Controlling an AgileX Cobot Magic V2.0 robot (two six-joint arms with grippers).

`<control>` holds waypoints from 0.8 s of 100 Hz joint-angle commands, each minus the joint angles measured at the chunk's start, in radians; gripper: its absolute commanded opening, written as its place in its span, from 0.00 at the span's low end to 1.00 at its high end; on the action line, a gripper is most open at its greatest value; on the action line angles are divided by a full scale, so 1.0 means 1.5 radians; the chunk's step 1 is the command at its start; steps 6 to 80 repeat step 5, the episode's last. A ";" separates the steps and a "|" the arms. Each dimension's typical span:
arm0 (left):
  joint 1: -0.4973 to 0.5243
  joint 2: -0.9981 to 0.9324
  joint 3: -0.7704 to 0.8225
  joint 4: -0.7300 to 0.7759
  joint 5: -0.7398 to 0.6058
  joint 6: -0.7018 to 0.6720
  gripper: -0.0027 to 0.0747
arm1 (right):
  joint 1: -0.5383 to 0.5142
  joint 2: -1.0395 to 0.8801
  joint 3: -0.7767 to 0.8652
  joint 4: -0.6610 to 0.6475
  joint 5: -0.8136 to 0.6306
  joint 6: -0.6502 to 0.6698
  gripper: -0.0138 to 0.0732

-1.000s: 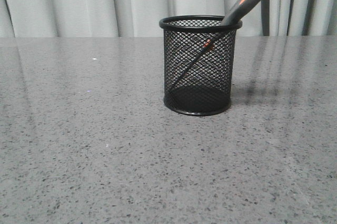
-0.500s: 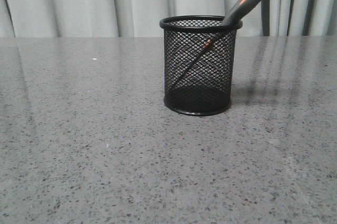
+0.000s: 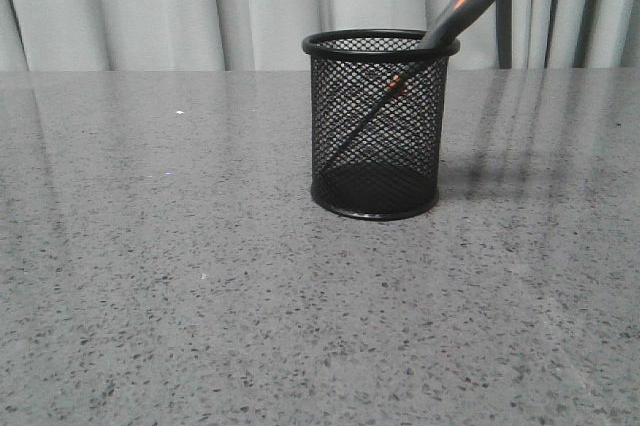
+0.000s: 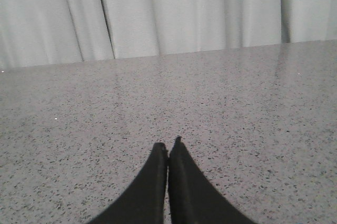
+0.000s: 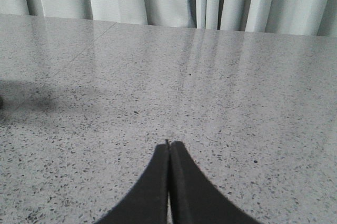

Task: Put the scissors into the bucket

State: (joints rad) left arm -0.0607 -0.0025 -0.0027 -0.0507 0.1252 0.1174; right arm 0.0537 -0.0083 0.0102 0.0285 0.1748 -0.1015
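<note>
Front view: nothing shifted across 1 second; dark grey, orange-lined scissors [image 3: 470, 1] leaned inside black wire-mesh bucket [image 3: 378, 126]. Task judged done. Left gripper [image 4: 168, 148] and right gripper [image 5: 169, 145] pressed closed, holding nothing.

The scissors [image 3: 470, 1] lean blade-down inside the bucket [image 3: 378, 126] on the table [image 3: 150, 246]

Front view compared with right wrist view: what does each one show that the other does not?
Only the front view shows the bucket, upright, with the scissors leaning inside it, handles above the rim.

Only the right wrist view shows the right gripper, its fingers shut and holding nothing, above the table.

Both show the grey speckled table and the pale curtain behind.
</note>
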 commanded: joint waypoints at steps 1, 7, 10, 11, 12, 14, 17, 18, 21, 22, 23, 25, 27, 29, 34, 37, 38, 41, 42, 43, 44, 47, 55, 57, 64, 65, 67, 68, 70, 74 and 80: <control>0.002 -0.017 0.019 -0.005 -0.051 -0.006 0.01 | -0.003 -0.016 0.011 -0.011 -0.054 -0.003 0.08; 0.002 -0.017 0.019 -0.005 -0.051 -0.006 0.01 | -0.003 -0.016 0.011 -0.011 -0.054 -0.003 0.08; 0.002 -0.017 0.019 -0.005 -0.051 -0.006 0.01 | -0.003 -0.016 0.011 -0.011 -0.054 -0.003 0.08; 0.002 -0.017 0.019 -0.005 -0.051 -0.006 0.01 | -0.003 -0.016 0.011 -0.011 -0.054 -0.003 0.08; 0.002 -0.017 0.019 -0.005 -0.051 -0.006 0.01 | -0.003 -0.016 0.011 -0.011 -0.054 -0.003 0.08; 0.002 -0.017 0.019 -0.005 -0.051 -0.006 0.01 | -0.003 -0.016 0.011 -0.011 -0.054 -0.003 0.08; 0.002 -0.017 0.019 -0.005 -0.051 -0.006 0.01 | -0.003 -0.016 0.011 -0.011 -0.054 -0.003 0.08; 0.002 -0.017 0.019 -0.005 -0.051 -0.006 0.01 | -0.003 -0.016 0.011 -0.011 -0.054 -0.003 0.08; 0.002 -0.017 0.019 -0.005 -0.051 -0.006 0.01 | -0.003 -0.016 0.011 -0.011 -0.054 -0.003 0.08; 0.002 -0.017 0.019 -0.005 -0.051 -0.006 0.01 | -0.003 -0.016 0.011 -0.011 -0.054 -0.003 0.08; 0.002 -0.017 0.019 -0.005 -0.051 -0.006 0.01 | -0.003 -0.016 0.011 -0.011 -0.054 -0.003 0.08; 0.002 -0.017 0.019 -0.005 -0.051 -0.006 0.01 | -0.003 -0.016 0.011 -0.011 -0.054 -0.003 0.08; 0.002 -0.017 0.019 -0.005 -0.051 -0.006 0.01 | -0.003 -0.016 0.011 -0.011 -0.054 -0.003 0.08; 0.002 -0.017 0.019 -0.005 -0.051 -0.006 0.01 | -0.003 -0.016 0.011 -0.011 -0.054 -0.003 0.08; 0.002 -0.017 0.019 -0.005 -0.051 -0.006 0.01 | -0.003 -0.016 0.011 -0.011 -0.054 -0.003 0.08; 0.002 -0.017 0.019 -0.005 -0.051 -0.006 0.01 | -0.003 -0.016 0.011 -0.011 -0.054 -0.003 0.08; 0.002 -0.017 0.019 -0.005 -0.051 -0.006 0.01 | -0.003 -0.016 0.011 -0.011 -0.054 -0.003 0.08; 0.002 -0.017 0.019 -0.005 -0.051 -0.006 0.01 | -0.003 -0.016 0.011 -0.011 -0.054 -0.003 0.08; 0.002 -0.017 0.019 -0.005 -0.051 -0.006 0.01 | -0.003 -0.016 0.011 -0.011 -0.054 -0.003 0.08; 0.002 -0.017 0.019 -0.005 -0.051 -0.006 0.01 | -0.003 -0.016 0.011 -0.011 -0.054 -0.003 0.08; 0.002 -0.017 0.019 -0.005 -0.051 -0.006 0.01 | -0.003 -0.016 0.011 -0.011 -0.054 -0.003 0.08; 0.002 -0.017 0.019 -0.005 -0.051 -0.006 0.01 | -0.003 -0.016 0.011 -0.011 -0.054 -0.003 0.08; 0.002 -0.017 0.019 -0.005 -0.051 -0.006 0.01 | -0.003 -0.016 0.011 -0.011 -0.054 -0.003 0.08; 0.002 -0.017 0.019 -0.005 -0.051 -0.006 0.01 | -0.003 -0.016 0.011 -0.011 -0.054 -0.003 0.08; 0.002 -0.017 0.019 -0.005 -0.051 -0.006 0.01 | -0.003 -0.016 0.011 -0.011 -0.054 -0.003 0.08; 0.002 -0.017 0.019 -0.005 -0.051 -0.006 0.01 | -0.003 -0.016 0.011 -0.011 -0.054 -0.003 0.08; 0.002 -0.017 0.019 -0.005 -0.051 -0.006 0.01 | -0.003 -0.016 0.011 -0.011 -0.054 -0.003 0.08; 0.002 -0.017 0.019 -0.005 -0.051 -0.006 0.01 | -0.003 -0.016 0.011 -0.011 -0.054 -0.003 0.08; 0.002 -0.017 0.019 -0.005 -0.051 -0.006 0.01 | -0.003 -0.016 0.011 -0.011 -0.054 -0.003 0.08; 0.002 -0.017 0.019 -0.005 -0.051 -0.006 0.01 | -0.003 -0.016 0.011 -0.011 -0.054 -0.003 0.08; 0.002 -0.017 0.019 -0.005 -0.051 -0.006 0.01 | -0.003 -0.016 0.011 -0.011 -0.054 -0.003 0.08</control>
